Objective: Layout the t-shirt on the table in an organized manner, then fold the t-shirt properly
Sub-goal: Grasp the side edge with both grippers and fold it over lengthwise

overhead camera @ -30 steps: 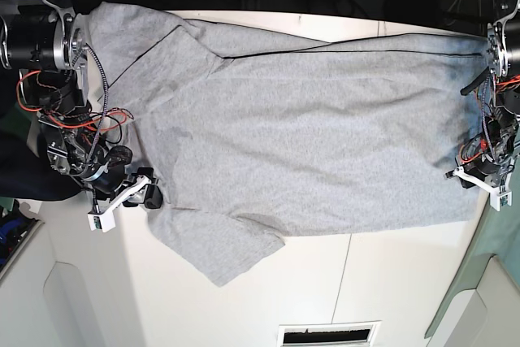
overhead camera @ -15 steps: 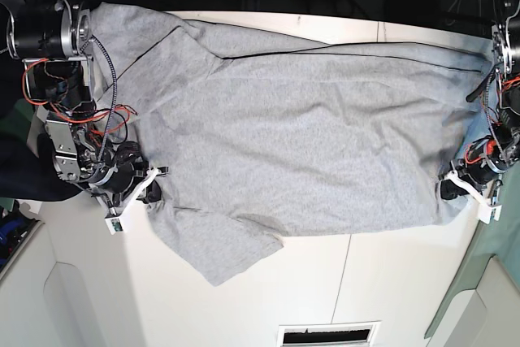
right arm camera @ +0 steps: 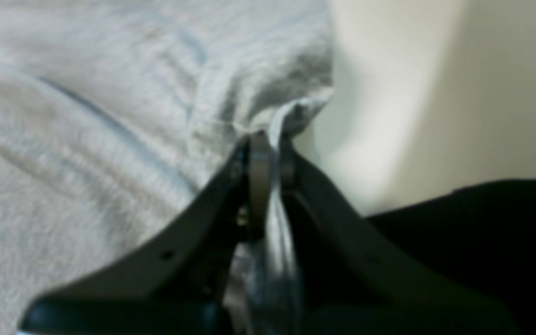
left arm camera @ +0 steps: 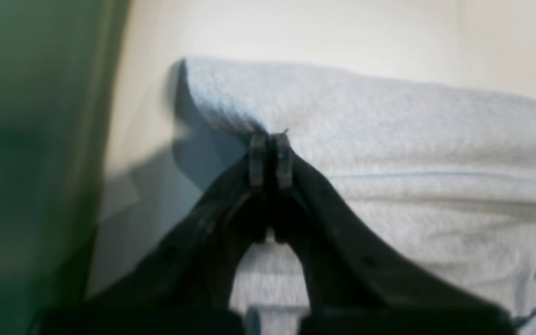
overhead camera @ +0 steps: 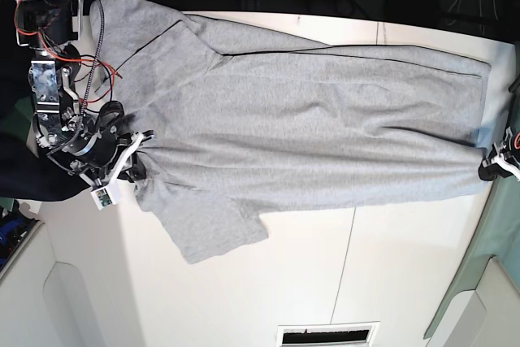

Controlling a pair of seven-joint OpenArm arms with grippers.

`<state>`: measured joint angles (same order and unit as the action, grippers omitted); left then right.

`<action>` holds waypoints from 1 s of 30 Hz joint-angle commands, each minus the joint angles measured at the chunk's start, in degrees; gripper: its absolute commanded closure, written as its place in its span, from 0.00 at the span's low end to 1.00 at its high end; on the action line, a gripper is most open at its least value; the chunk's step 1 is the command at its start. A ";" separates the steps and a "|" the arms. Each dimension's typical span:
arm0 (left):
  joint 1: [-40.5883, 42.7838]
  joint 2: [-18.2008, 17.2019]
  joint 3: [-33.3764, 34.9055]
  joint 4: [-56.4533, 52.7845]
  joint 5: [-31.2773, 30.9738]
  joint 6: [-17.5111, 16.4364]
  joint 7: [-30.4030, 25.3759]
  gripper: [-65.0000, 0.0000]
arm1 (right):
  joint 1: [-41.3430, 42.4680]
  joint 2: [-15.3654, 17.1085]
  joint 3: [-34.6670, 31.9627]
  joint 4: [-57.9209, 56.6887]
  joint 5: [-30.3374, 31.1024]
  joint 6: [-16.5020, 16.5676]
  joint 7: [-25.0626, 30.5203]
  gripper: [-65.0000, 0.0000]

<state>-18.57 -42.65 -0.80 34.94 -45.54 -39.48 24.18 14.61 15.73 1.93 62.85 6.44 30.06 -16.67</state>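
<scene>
One heather-grey t-shirt of soft knit cotton lies stretched flat across the white matte table, plain side up, with one short sleeve flaring out below the body. Its shoulder-side edge is pinched in the right end effector, whose black curved fingers are clamped together on a fold of fabric. At the opposite end, the left end effector is likewise closed on the shirt's hem corner, beside the table's bare edge.
</scene>
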 commanded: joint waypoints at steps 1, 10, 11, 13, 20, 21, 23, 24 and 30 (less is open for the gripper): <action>0.00 -1.16 -0.28 2.19 -1.18 -0.52 -0.70 1.00 | 0.31 1.09 1.05 1.09 0.96 -0.26 0.96 1.00; 7.26 0.26 -0.31 6.38 -2.51 -0.52 -4.96 0.67 | -2.91 1.09 5.16 0.87 4.11 -0.59 1.01 0.79; 6.88 0.26 -0.63 6.43 -2.54 -0.52 -5.66 0.63 | -2.86 1.09 5.22 0.90 4.37 -0.79 1.05 0.66; 5.86 0.26 -2.49 6.43 -2.51 -0.52 -5.73 0.63 | -2.69 1.09 5.25 0.92 5.40 -1.84 1.42 0.49; 1.70 1.44 -10.23 6.34 2.58 9.99 -5.60 0.63 | -1.46 0.90 5.25 0.90 6.08 -7.80 5.09 0.45; 1.27 2.34 -10.21 6.34 5.27 13.16 -5.84 0.63 | -0.70 0.70 5.22 0.83 6.12 -8.31 5.03 0.45; 1.31 4.44 -10.16 6.34 8.26 13.20 -6.84 0.63 | 1.55 -0.13 5.22 0.26 6.29 -8.22 4.76 0.45; 1.31 5.60 -10.14 6.34 9.11 12.90 -7.04 0.63 | 2.89 -0.76 5.22 -0.17 6.25 -8.24 4.39 0.45; 1.29 11.15 -10.03 4.59 13.18 13.66 -9.22 0.63 | 11.76 -5.03 5.22 -9.51 5.16 -8.74 3.58 0.45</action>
<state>-16.14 -29.80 -10.46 38.96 -31.99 -25.96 16.19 25.19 10.00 6.98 52.53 11.38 21.50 -13.78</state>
